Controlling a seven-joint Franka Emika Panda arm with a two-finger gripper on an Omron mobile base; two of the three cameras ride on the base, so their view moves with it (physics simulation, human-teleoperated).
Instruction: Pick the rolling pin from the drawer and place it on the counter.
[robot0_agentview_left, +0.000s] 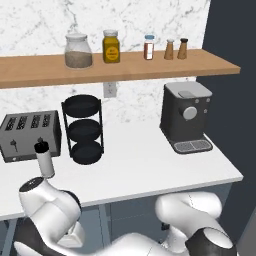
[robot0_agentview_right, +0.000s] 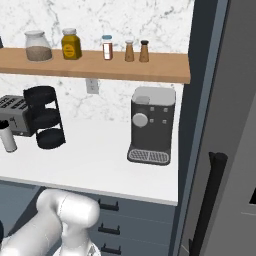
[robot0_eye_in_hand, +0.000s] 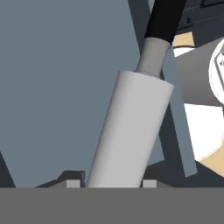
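The rolling pin (robot0_eye_in_hand: 131, 131) fills the middle of the hand view, its pale grey-white body running up from between the fingers (robot0_eye_in_hand: 112, 183) to a thin black handle at the top. It lies over the pale grey inside of the drawer (robot0_eye_in_hand: 57, 87). The two finger tips sit just beside the pin's body, one on each side, set narrow around it; whether they press it I cannot tell.

Above the drawer, the white tabletop (robot0_agentview_left: 145, 165) carries a toaster (robot0_agentview_left: 30, 136) at far left. Near it stands an upright white cylinder with a black cap (robot0_agentview_left: 44, 159). A black three-tier rack (robot0_agentview_left: 84, 129) stands right of the toaster, and a dark coffee machine (robot0_agentview_left: 186, 116) stands at far right. A brown wooden shelf (robot0_agentview_left: 115, 66) above holds jars and shakers.
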